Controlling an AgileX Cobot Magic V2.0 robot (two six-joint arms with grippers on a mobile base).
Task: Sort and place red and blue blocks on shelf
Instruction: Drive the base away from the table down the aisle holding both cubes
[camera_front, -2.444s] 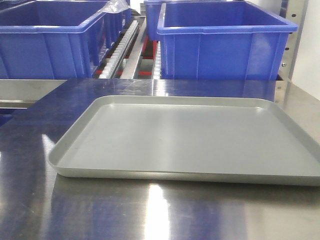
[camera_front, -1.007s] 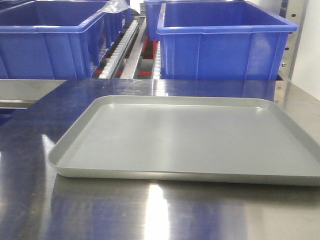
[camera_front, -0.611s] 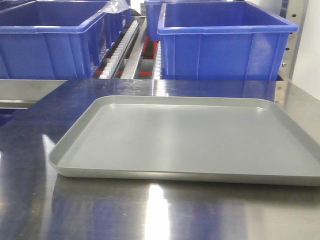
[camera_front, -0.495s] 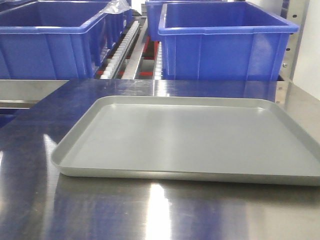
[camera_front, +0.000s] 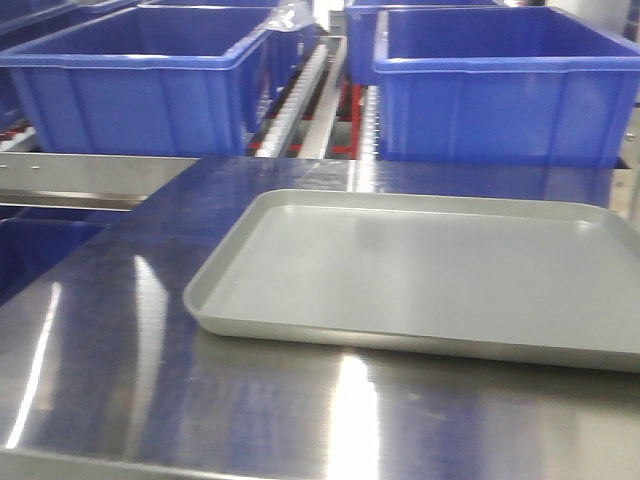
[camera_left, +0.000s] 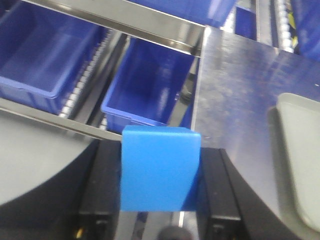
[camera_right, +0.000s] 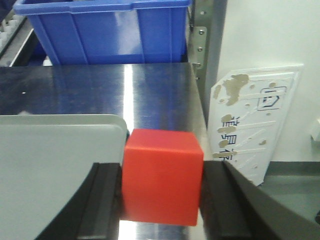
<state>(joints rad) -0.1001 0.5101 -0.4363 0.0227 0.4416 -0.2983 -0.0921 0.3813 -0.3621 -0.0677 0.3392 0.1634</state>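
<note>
In the left wrist view my left gripper is shut on the blue block, a plain bright blue cube held between the black fingers above the steel table's left edge. In the right wrist view my right gripper is shut on the red block, a bright red cube held just off the grey tray's right corner. The shelf with its roller tracks runs behind the table in the front view, and its rail also shows in the left wrist view. Neither gripper shows in the front view.
The empty grey tray lies on the steel table. Large blue bins stand on the shelf behind. Lower blue bins sit left of the table. A white labelled panel leans at the right.
The front view has shifted: the tray and bins now sit further right in the frame, and more of the table's left side shows. The tray stays empty throughout.
</note>
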